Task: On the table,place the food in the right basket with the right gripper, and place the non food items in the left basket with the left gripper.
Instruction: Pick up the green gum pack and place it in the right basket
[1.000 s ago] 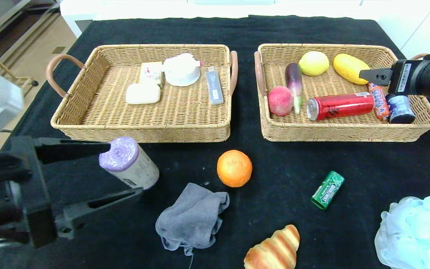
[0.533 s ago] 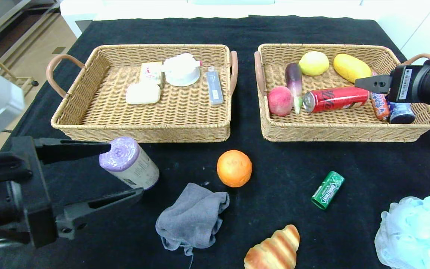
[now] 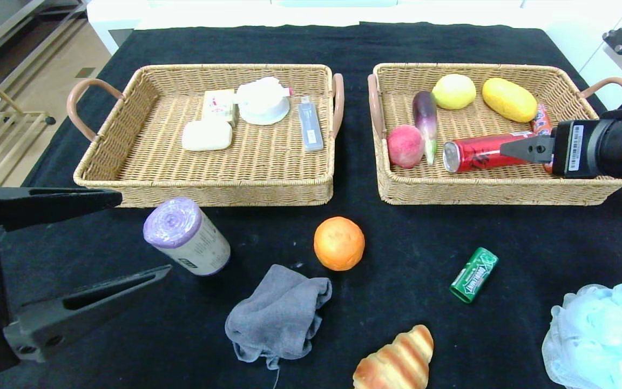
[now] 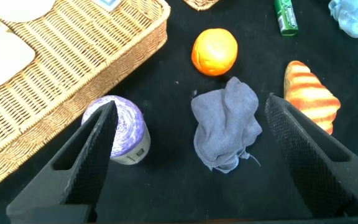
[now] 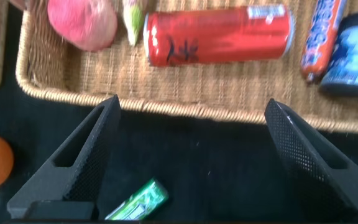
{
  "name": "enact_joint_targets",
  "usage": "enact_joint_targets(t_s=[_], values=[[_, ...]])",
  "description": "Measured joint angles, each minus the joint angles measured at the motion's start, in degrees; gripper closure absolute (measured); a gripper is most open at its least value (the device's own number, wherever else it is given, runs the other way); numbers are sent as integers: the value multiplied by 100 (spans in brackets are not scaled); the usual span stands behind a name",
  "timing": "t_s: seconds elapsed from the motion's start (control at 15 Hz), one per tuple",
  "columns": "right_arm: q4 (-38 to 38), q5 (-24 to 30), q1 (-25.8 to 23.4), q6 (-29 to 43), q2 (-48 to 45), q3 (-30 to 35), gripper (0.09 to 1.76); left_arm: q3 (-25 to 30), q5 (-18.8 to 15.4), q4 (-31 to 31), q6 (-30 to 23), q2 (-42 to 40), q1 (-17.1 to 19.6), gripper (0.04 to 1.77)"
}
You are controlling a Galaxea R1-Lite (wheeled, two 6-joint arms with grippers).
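Note:
My right gripper (image 3: 505, 150) is open and empty over the front rim of the right basket (image 3: 494, 195). A red can (image 5: 219, 34) lies free in that basket beside a peach (image 3: 405, 145) and other fruit. My left gripper (image 4: 190, 106) hangs open above the cloth-covered table, its fingers spanning a purple roll (image 3: 186, 236) and a grey cloth (image 4: 225, 124) below, touching neither. The left basket (image 3: 203, 192) holds soap and small white items. An orange (image 3: 339, 243), a green gum pack (image 3: 473, 274) and a croissant (image 3: 396, 361) lie loose on the table.
A pale blue bath pouf (image 3: 602, 335) sits at the near right corner. The baskets stand side by side at the back with a narrow gap between their handles. Black cloth shows bare between the loose items.
The right gripper drew back from inside the right basket to its front rim, and the red can rocked and settled. The left gripper pulled back leftward, away from the purple roll.

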Motion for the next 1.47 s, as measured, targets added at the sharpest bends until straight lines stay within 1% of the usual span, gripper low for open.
enact_joint_targets(t_s=[0.27,0.47,0.6,0.73,0.93,1.27,1.47], values=[[749,-585,628,603,22,13,15,-9,-2,0,0,-46,0,9],[1273,-808,962,1117,52,-2,15,-11,0,0,0,-63,0,9],[1653,-909,1126,1662,141,-44,15,-11,0,6,0,-72,0,9],[2000,-931,1232,2136,279,-113,15,-11,0,6,0,-74,0,9],[2320,-931,1392,2649,513,-168,15,-11,-2,9,0,-74,0,9],[2632,-911,1460,3045,819,-273,15,-11,-9,9,0,-74,0,9],[2673,-850,1460,3344,984,-333,14,-11,-9,15,2,-74,0,9]])
